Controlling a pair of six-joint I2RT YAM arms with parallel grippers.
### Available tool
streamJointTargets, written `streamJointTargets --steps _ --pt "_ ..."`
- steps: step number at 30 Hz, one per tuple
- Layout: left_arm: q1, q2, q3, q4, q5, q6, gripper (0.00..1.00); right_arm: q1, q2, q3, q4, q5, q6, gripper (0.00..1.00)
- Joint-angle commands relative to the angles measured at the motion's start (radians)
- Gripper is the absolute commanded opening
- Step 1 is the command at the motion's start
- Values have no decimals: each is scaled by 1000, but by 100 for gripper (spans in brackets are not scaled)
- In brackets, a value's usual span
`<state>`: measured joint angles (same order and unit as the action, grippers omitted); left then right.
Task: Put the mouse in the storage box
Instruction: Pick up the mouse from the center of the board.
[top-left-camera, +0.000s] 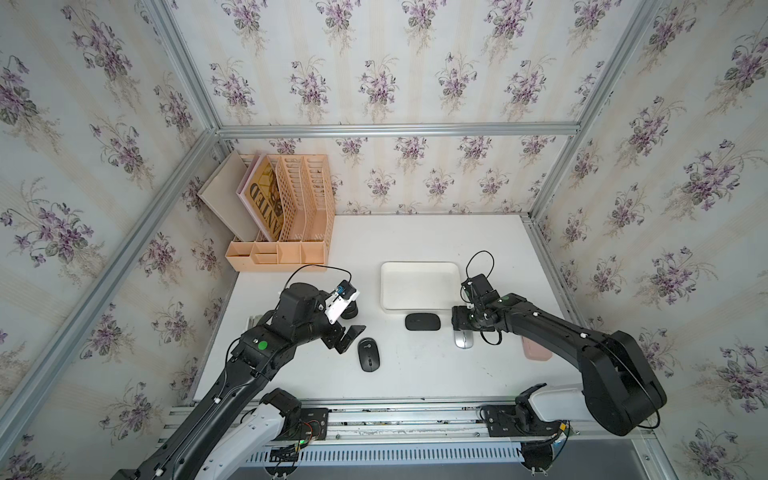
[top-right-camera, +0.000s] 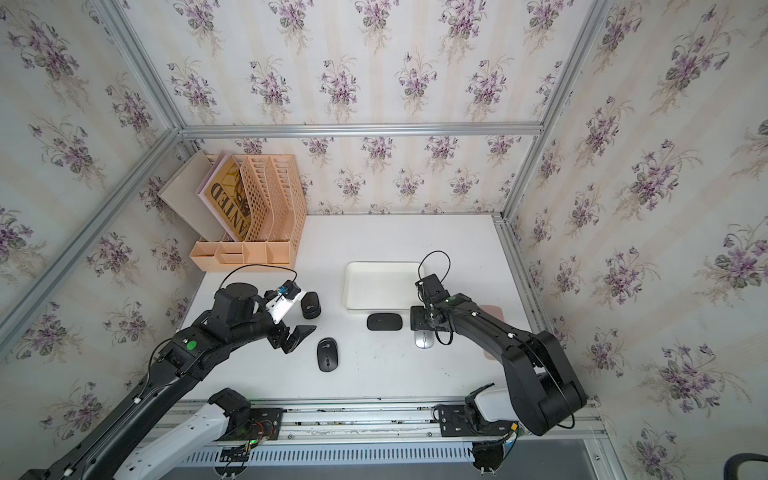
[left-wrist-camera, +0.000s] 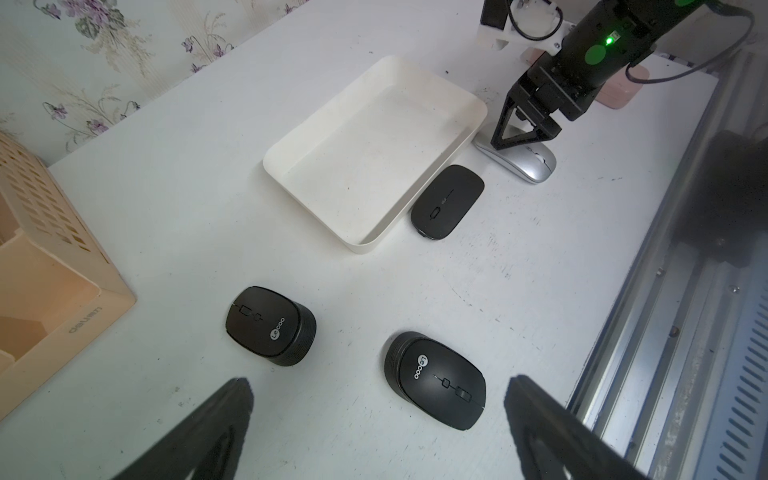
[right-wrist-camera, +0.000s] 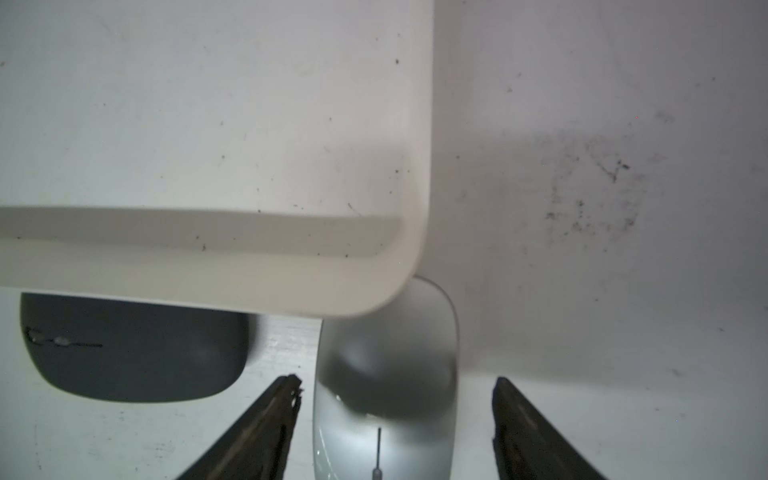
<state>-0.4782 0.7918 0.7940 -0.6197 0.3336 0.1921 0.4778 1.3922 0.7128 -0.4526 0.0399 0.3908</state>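
Observation:
The storage box (top-left-camera: 415, 286) (top-right-camera: 378, 286) (left-wrist-camera: 365, 158) is a shallow white tray and holds nothing. A silver mouse (top-left-camera: 463, 340) (left-wrist-camera: 530, 166) (right-wrist-camera: 386, 415) lies on the table against the box's near right corner. My right gripper (top-left-camera: 463, 322) (right-wrist-camera: 397, 380) is open and low over it, a finger on each side with a gap at both. A flat black mouse (top-left-camera: 422, 322) (left-wrist-camera: 448, 202) lies beside the silver one. Two black Lecoo mice (left-wrist-camera: 436, 380) (left-wrist-camera: 270, 326) lie left of centre. My left gripper (top-left-camera: 349, 336) (left-wrist-camera: 378, 382) hangs open above the table, holding nothing.
A peach slotted file organiser (top-left-camera: 286, 216) with books stands at the back left corner. A pink flat object (top-left-camera: 536, 351) lies at the right edge under my right arm. An aluminium rail (top-left-camera: 395, 415) runs along the table's front edge, and papered walls close in the other sides.

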Motion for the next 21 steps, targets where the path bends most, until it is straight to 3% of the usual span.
streamJointTargets --steps 1,11,21 --pt "1 22 14 -23 17 18 99 2 8 -8 -3 5 -10 75" --pt "0 -15 -5 -12 -37 21 99 42 59 0 -3 35 -7 70" --pt "1 -31 -20 3 -59 27 99 53 42 39 -78 23 -16 53"
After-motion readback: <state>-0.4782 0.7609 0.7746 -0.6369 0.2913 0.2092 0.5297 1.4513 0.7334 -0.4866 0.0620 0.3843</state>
